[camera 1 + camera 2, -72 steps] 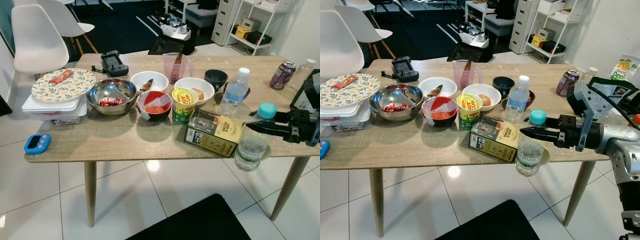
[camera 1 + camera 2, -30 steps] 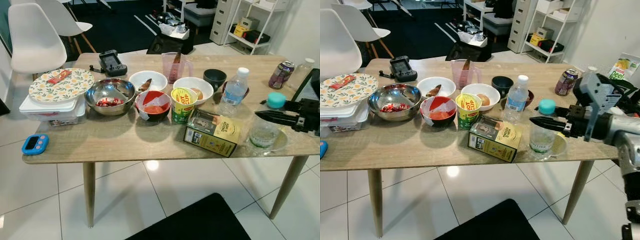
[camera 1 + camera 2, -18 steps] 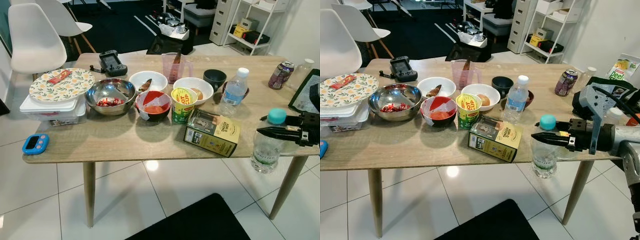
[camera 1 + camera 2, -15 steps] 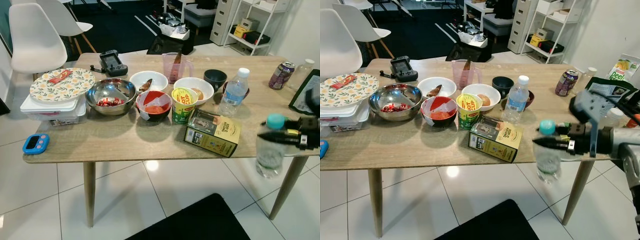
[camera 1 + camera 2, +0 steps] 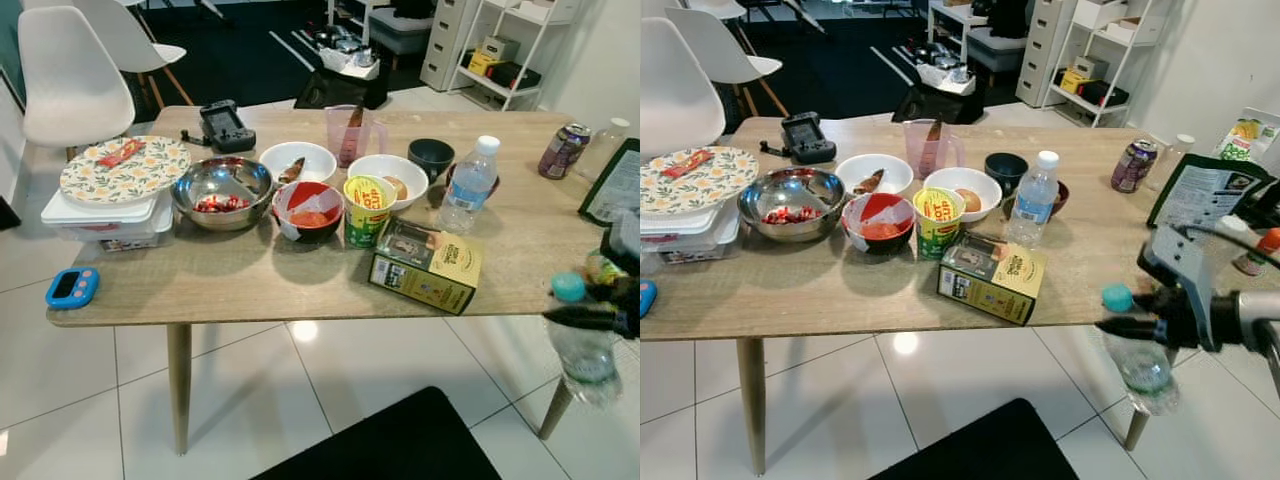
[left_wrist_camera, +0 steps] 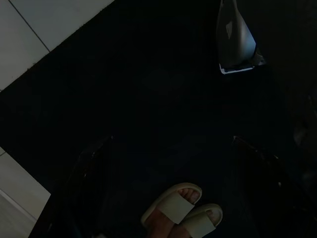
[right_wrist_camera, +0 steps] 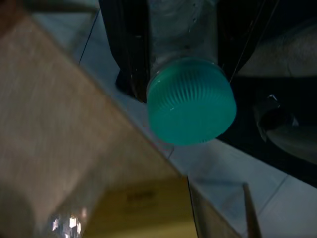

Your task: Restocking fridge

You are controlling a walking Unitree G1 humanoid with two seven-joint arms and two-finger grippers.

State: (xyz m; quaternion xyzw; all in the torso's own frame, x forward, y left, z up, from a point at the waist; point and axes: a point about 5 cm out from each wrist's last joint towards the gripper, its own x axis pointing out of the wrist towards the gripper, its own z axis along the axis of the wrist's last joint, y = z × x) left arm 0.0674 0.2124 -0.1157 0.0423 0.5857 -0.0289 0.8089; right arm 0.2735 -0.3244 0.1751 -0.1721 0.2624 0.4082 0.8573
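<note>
Beside the wooden table's (image 5: 840, 290) near right corner, the right gripper (image 5: 1120, 326) clamps a clear teal-capped plastic bottle (image 5: 1137, 352); carrying step, fridge-bound next. Left gripper's fingers: cannot tell.

Right arm extends in from the right, below the near right corner of the table (image 5: 840, 300), off its edge. Right gripper (image 5: 1118, 325) points toward the robot's left, its 2 black fingers (image 7: 130, 44) clamped on the neck of a clear bottle (image 5: 1140, 365) that hangs beneath them. Left gripper (image 6: 173, 188) hangs idle in shade above a dark mat; finger state not determinable.
</note>
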